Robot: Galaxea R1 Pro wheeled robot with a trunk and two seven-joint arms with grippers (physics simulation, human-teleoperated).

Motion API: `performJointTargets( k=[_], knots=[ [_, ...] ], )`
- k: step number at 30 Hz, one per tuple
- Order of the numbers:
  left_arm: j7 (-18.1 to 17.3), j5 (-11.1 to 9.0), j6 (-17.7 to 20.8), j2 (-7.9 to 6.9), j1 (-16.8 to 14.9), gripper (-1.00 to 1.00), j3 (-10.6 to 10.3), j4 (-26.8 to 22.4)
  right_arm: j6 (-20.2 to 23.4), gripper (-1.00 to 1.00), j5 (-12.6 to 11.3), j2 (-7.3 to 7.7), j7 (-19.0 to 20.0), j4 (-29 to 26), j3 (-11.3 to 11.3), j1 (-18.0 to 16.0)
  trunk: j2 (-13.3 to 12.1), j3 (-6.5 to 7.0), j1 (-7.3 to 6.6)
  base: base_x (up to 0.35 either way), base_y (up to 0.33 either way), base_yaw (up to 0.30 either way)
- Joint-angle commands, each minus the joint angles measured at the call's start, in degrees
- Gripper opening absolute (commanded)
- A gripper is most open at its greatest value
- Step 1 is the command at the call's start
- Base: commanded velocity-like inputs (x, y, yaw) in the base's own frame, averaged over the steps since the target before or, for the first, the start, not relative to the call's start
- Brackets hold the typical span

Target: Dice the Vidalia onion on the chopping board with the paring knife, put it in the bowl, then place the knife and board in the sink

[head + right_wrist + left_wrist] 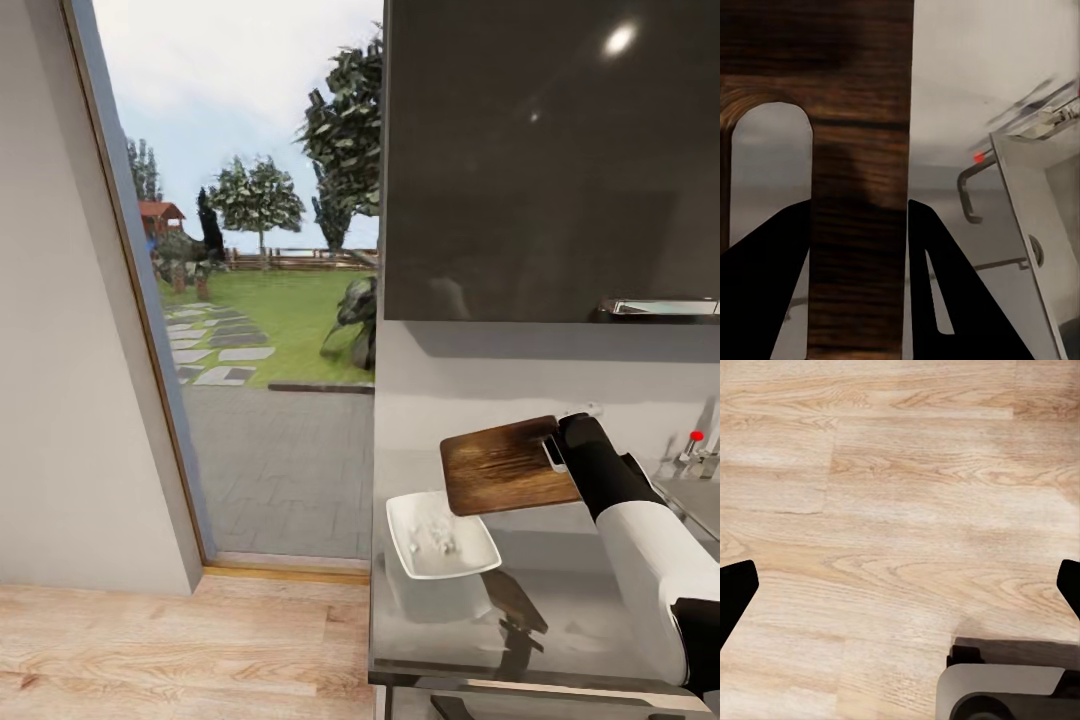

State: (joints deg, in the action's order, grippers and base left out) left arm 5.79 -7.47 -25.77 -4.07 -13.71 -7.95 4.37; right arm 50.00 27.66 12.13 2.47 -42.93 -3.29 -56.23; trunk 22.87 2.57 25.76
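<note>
My right gripper (556,452) is shut on one end of the dark brown chopping board (503,466), holding it tilted in the air above the grey countertop (570,600). In the right wrist view the board (859,90) fills the gap between the black fingers (772,292), beside its handle cutout. The white bowl (441,534) stands on the countertop just under the board's near-left corner, with small pale diced onion bits (436,537) inside. The sink (1046,217) lies to the right of the board. My left gripper (900,589) hangs open over the wooden floor. The paring knife is out of view.
The chrome tap with a red dot (697,437) stands at the sink's back. A dark wall cabinet (550,160) hangs above the counter. Left of the counter, a glass door (270,300) looks onto a garden, with wood flooring (180,650) before it. The robot's base (1012,686) is below the left gripper.
</note>
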Motion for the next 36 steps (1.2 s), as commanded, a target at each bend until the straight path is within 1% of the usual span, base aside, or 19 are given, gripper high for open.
performJointTargets(
  k=[1,6,8,10,11,12,13,15,16,17,18,20,21,24,29,34,36],
  knots=[
    [0.0,-0.5,-0.3,0.03,-0.1,1.0,-0.5,0.2,0.2,-1.0,0.3,0.0,0.2,0.0,-0.1,0.0,0.0,-0.03,0.02,0.0,0.0,0.0],
    [0.0,-0.5,-0.3,0.07,0.0,1.0,-0.6,0.3,0.1,-1.0,0.2,0.06,0.4,0.0,-0.1,0.0,0.0,-0.03,0.02,0.0,0.0,0.0],
    [0.0,-0.5,-0.3,0.13,-0.1,1.0,-0.6,0.3,-0.1,-1.0,-0.1,0.15,1.3,0.0,-0.5,0.0,0.0,-0.03,0.02,0.0,0.0,0.0],
    [0.0,-0.5,-0.3,0.12,-0.1,1.0,-0.6,0.3,-0.2,-1.0,-0.7,0.49,5.1,0.0,-1.5,0.0,0.0,-0.03,0.02,0.0,0.0,0.0],
    [0.0,-0.5,-0.3,0.12,0.0,1.0,-0.6,0.3,-0.5,-1.0,-1.3,0.8,9.1,0.0,-3.3,0.0,0.0,-0.03,0.02,0.0,0.0,0.0],
    [0.0,-0.5,-0.3,0.12,-0.1,1.0,-0.6,0.3,-0.8,-1.0,-1.6,1.17,12.1,0.2,-4.8,0.0,0.0,-0.03,0.02,-0.005,0.0,0.0],
    [0.0,-0.5,-0.3,0.15,-0.1,1.0,-0.6,0.3,-1.6,-1.0,-1.9,1.79,15.9,0.5,-7.0,0.0,0.0,-0.03,0.02,-0.067,0.0,0.0],
    [0.0,-0.5,-0.3,0.18,0.0,1.0,-0.6,0.3,-3.2,-1.0,-2.1,2.44,19.3,1.1,-8.8,0.0,0.0,-0.03,0.02,-0.169,0.0,0.0],
    [0.0,-0.5,-0.3,0.19,-0.1,1.0,-0.6,0.3,-3.7,-1.0,-2.2,2.79,20.2,1.3,-9.4,0.0,0.0,-0.03,0.02,-0.272,0.0,0.0],
    [0.0,-0.5,-0.3,0.2,-0.1,1.0,-0.6,0.3,-3.9,-1.0,-2.2,3.33,20.6,1.4,-9.6,0.1,0.0,-0.03,0.02,-0.296,0.0,0.0],
    [0.0,-0.5,-0.3,0.24,-0.1,1.0,-0.6,0.3,-4.0,-1.0,-2.2,4.32,20.9,1.5,-9.7,0.1,0.0,-0.03,0.02,-0.317,0.0,0.0],
    [0.0,-0.5,-0.3,0.38,0.0,1.0,-0.6,0.3,-4.2,-1.0,-2.3,5.31,21.1,1.8,-9.9,0.1,0.0,-0.03,0.02,-0.301,-0.02,0.0],
    [0.0,-0.5,-0.3,0.51,-0.1,1.0,-0.6,0.3,-4.2,-1.0,-2.3,5.56,21.1,2.0,-9.9,0.1,0.0,-0.03,0.02,-0.262,-0.094,0.0],
    [0.0,-0.5,-0.3,0.61,-0.1,1.0,-0.6,0.3,-4.1,-1.0,-2.3,5.97,21.1,2.2,-10.0,0.1,0.0,-0.03,0.02,-0.244,-0.142,0.0],
    [0.0,-0.5,-0.3,0.64,-0.1,1.0,-0.6,0.3,-4.1,-1.0,-2.3,6.13,20.9,2.5,-10.0,0.1,0.0,-0.03,0.02,-0.207,-0.234,0.0],
    [0.0,-0.5,-0.3,0.64,-0.1,1.0,-0.6,0.3,-4.0,-1.0,-2.3,6.22,20.7,3.3,-10.0,0.1,0.0,-0.03,0.02,-0.059,-0.302,0.0],
    [0.0,-0.5,-0.3,0.64,-0.1,1.0,-0.6,0.3,-4.0,-1.0,-2.2,6.64,20.5,4.3,-10.0,0.1,0.0,-0.03,0.02,-0.007,-0.315,0.0]
  ],
)
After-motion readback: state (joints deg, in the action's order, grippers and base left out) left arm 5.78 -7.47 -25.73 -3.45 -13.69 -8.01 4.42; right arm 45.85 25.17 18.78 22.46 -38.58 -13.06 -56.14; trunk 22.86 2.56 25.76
